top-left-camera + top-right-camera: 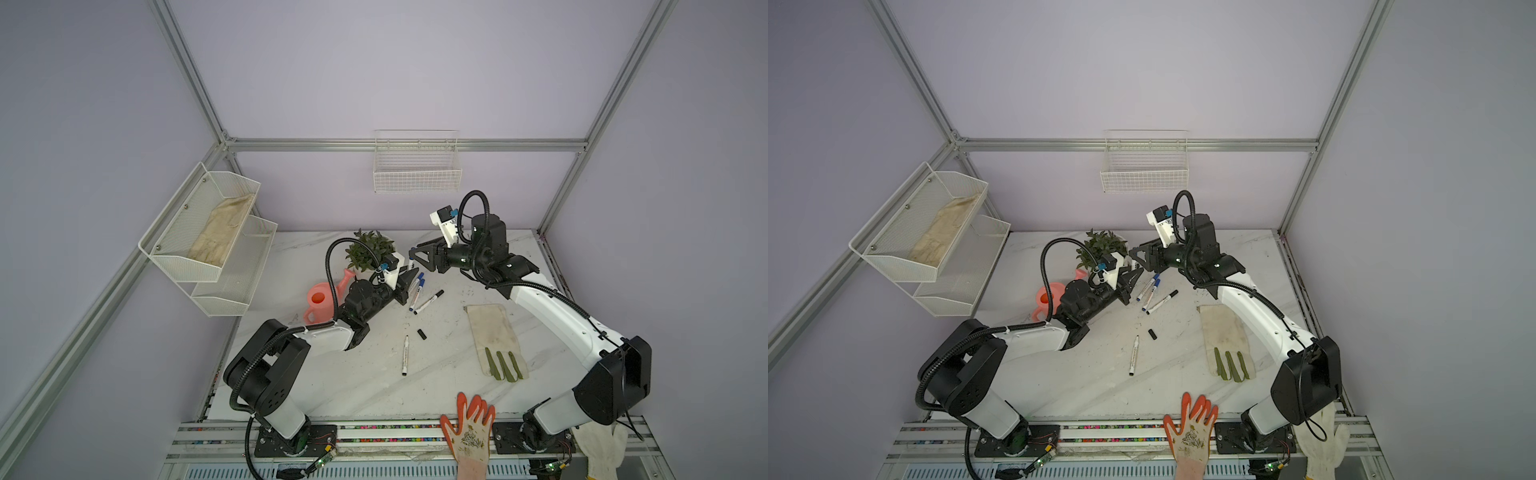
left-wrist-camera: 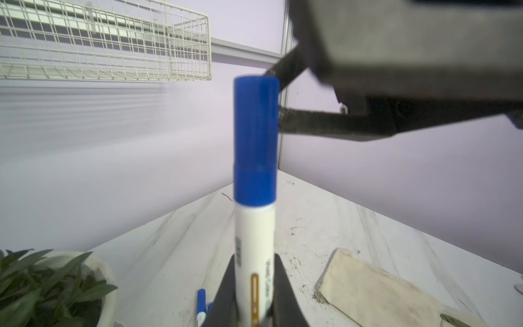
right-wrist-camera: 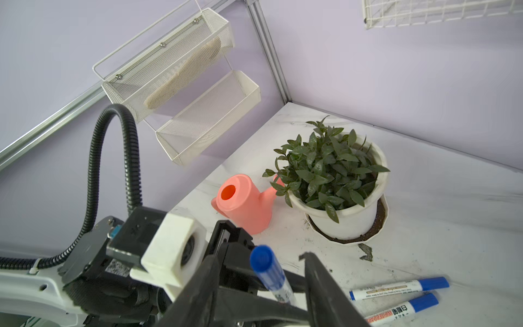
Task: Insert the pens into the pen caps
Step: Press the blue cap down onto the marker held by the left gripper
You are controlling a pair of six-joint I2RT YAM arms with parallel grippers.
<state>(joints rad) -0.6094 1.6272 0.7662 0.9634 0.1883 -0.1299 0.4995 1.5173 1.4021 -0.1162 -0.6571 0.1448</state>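
White marble tabletop point(image 1: 332, 374): three capped white marker pens point(image 1: 417, 296) done. Left gripper point(image 1: 409, 277) clamps fourth blue-capped white pen point(image 2: 254, 226); right gripper point(image 3: 257, 257) half open, closing. Uncapped white pen point(image 1: 405, 355) and stubby black plastic cap point(image 1: 422, 334) left.

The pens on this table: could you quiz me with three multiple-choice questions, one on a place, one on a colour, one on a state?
1. Where is the loose black cap? A) on the floor B) on the table beside the uncapped pen C) inside a drawer
2. On the held pen, what colour is the fitted cap? A) red B) black C) blue
3. The left gripper is: A) shut on that pen B) open, empty C) out of sight
Answers: 1 B, it lies on the marble near the bare nib; 2 C, plainly blue in the wrist view; 3 A, both fingers press the barrel.
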